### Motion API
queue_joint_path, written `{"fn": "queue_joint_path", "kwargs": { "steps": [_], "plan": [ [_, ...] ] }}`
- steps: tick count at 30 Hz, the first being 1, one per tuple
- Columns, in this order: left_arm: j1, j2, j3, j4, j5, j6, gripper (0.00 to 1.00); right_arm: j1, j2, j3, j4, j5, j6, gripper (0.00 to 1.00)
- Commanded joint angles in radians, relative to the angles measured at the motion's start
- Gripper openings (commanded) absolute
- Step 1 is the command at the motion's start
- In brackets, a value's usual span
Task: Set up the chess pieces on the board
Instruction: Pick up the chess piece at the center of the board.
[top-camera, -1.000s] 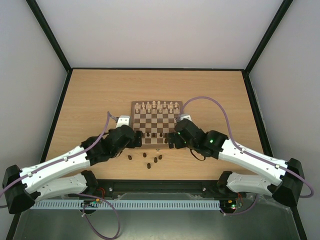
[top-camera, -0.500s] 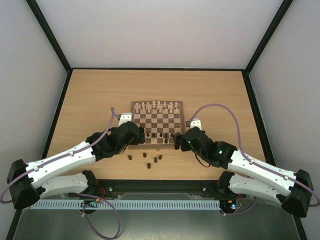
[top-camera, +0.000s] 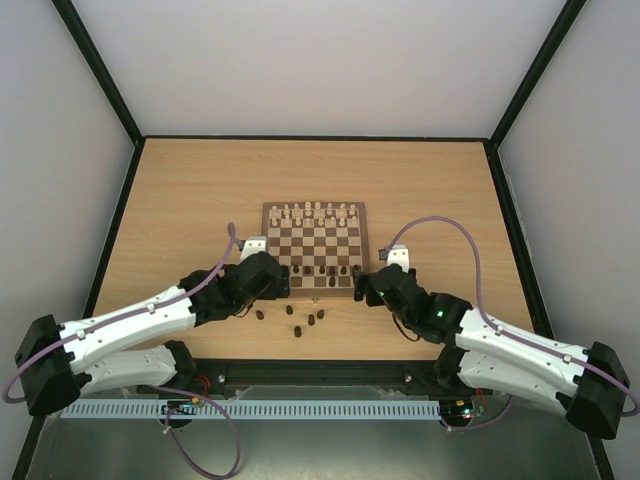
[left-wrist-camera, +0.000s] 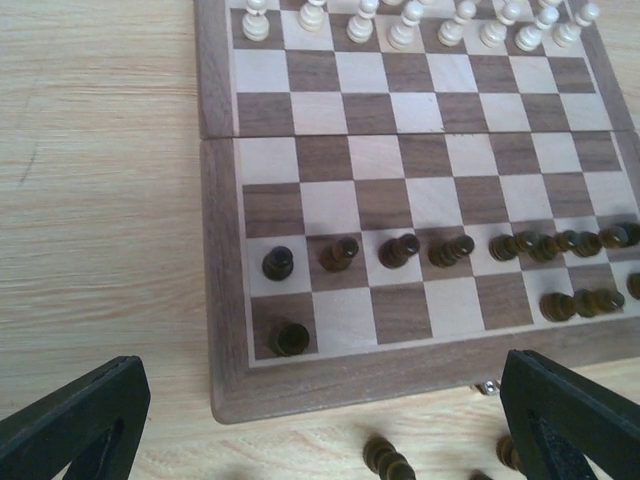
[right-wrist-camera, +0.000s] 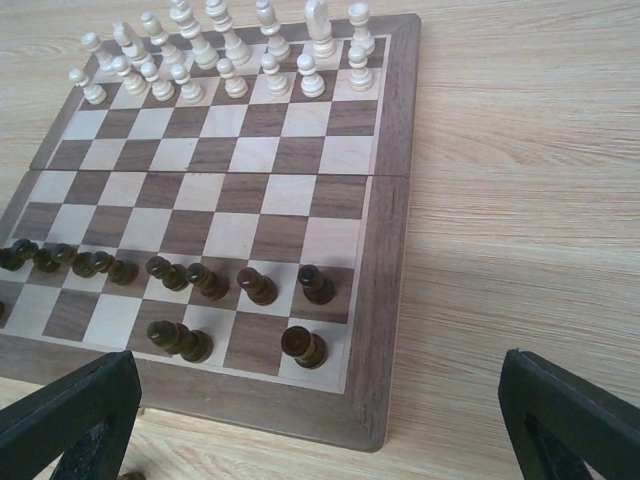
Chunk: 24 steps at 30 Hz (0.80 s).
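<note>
The board lies mid-table, with cream-white pieces along its far rows. A row of dark chess pieces stands on its second near row, also in the right wrist view. Dark back-row pieces stand at the left corner and the right corner, with another nearby. Several loose dark pieces lie on the table in front of the board. My left gripper is open and empty by the near left corner. My right gripper is open and empty by the near right corner.
The cream-white pieces fill the far two rows. The wooden table has a black raised edge all round. A loose dark piece lies just below the board's near border between the left fingers.
Both grippers have drawn back a little from the board's near row toward its front corners. The right arm has swung back and to the right. The pieces have not visibly moved.
</note>
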Motion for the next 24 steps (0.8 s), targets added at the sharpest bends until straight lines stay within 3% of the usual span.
{"fn": "queue_joint_path", "kwargs": {
  "steps": [1,10,16,24],
  "plan": [
    [-0.02,-0.065,-0.024,-0.008,0.061,-0.006,0.99,-0.004,-0.002,-0.002,0.01,0.089,0.014,0.99],
    [-0.019,-0.072,-0.032,-0.008,0.132,0.071,0.99,-0.004,-0.143,-0.053,-0.071,0.209,0.064,0.99],
    [-0.015,-0.043,-0.038,-0.002,0.212,0.097,0.99,-0.003,-0.189,-0.078,-0.044,0.201,0.04,0.99],
    [-0.028,-0.058,-0.05,0.003,0.194,0.101,0.99,-0.005,-0.193,-0.075,-0.037,0.157,0.027,0.99]
  ]
}}
